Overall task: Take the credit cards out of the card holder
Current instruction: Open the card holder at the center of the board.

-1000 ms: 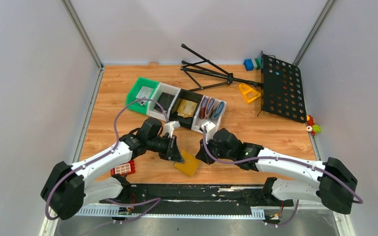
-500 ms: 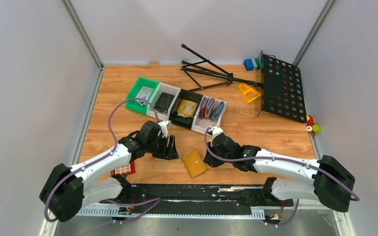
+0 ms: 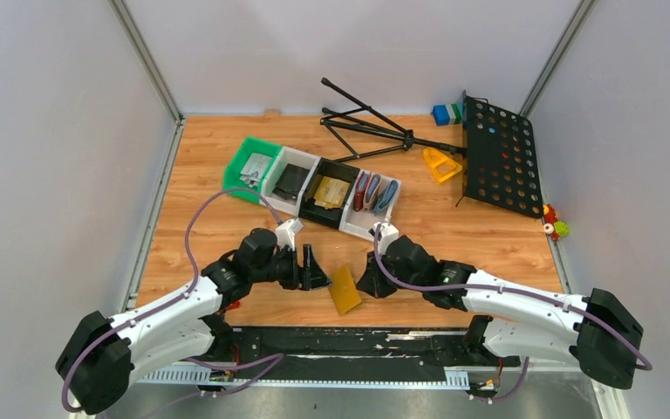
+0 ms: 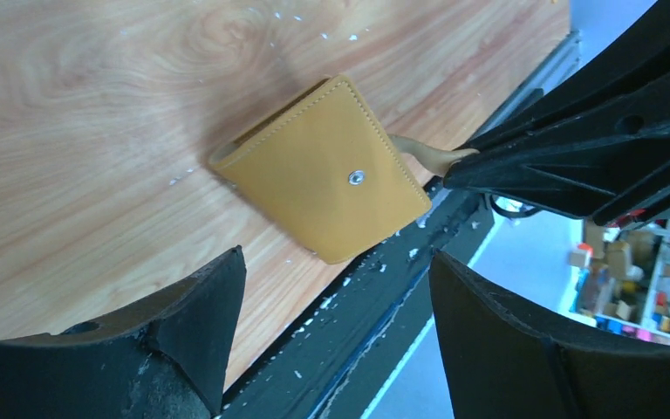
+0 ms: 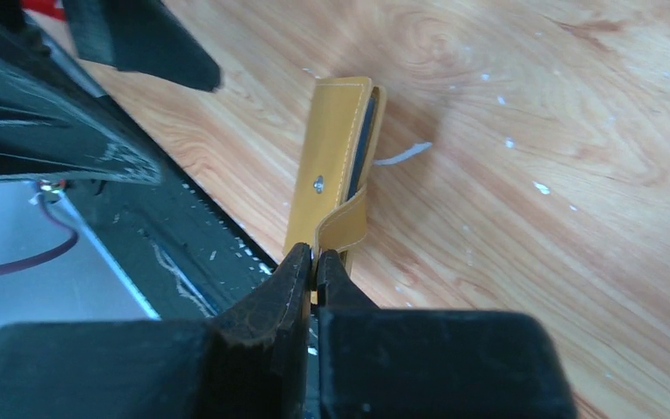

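Observation:
The mustard card holder (image 3: pixel 345 289) stands tilted on its edge near the table's front, stud side (image 4: pixel 357 177) facing the left wrist camera. My right gripper (image 3: pixel 369 283) is shut on the holder's loose flap (image 5: pixel 345 229), fingertips pinched together (image 5: pixel 316 259). In the right wrist view the holder (image 5: pixel 330 166) gapes slightly, with only a dark slit showing inside. My left gripper (image 4: pixel 338 255) hangs open just left of the holder (image 4: pixel 318 175), touching nothing. Flat gold-tan card holders (image 3: pixel 330 190) lie in the black bin. No card shows sticking out of the holder.
A row of bins (image 3: pixel 310 185) crosses the middle: green, white with a black wallet, black, white with red and blue wallets (image 3: pixel 375 192). A black perforated music stand (image 3: pixel 497 157) and its legs (image 3: pixel 371 122) lie behind. A black strip (image 3: pixel 349 339) edges the front.
My left gripper has opened, pulled back a little, then come back beside the holder. The holder has risen from lying flat to standing on edge, still pinched by my right gripper.

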### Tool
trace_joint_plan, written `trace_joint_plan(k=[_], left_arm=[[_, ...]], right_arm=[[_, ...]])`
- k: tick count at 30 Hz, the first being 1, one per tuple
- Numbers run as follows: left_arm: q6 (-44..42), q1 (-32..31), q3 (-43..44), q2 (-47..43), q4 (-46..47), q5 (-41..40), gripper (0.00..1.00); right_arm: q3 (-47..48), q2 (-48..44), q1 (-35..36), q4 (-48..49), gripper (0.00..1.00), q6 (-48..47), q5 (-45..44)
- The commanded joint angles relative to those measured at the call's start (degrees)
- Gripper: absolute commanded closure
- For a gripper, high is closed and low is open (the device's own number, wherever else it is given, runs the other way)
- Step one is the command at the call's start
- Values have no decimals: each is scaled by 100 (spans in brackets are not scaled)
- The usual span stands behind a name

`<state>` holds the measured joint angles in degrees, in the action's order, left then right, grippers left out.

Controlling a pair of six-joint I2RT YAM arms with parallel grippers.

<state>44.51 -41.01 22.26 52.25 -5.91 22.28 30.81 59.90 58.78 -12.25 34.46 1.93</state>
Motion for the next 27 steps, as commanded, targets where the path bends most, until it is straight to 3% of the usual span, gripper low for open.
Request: trace_joint_plan(k=[1, 5, 15, 18, 22, 27], left_arm=[[866, -106, -439, 155, 1440, 380, 18], [1225, -167, -695, 418, 2089, 483, 17], [1216, -261, -579, 596, 2015, 496, 15], [1120, -283, -499, 739, 1848, 480, 20], [984, -301, -405, 854, 1647, 478, 36], [918, -302, -382, 960, 1590, 466, 38]], right_arm=[[75, -133, 15, 668, 100, 152, 586], [80, -172, 19, 758, 100, 102, 847], [3, -474, 45, 821, 100, 11, 980], [22, -386, 45, 607, 100, -25, 806], [-62, -269, 43, 414, 100, 25, 551], [-243, -300, 45, 429, 100, 164, 206]])
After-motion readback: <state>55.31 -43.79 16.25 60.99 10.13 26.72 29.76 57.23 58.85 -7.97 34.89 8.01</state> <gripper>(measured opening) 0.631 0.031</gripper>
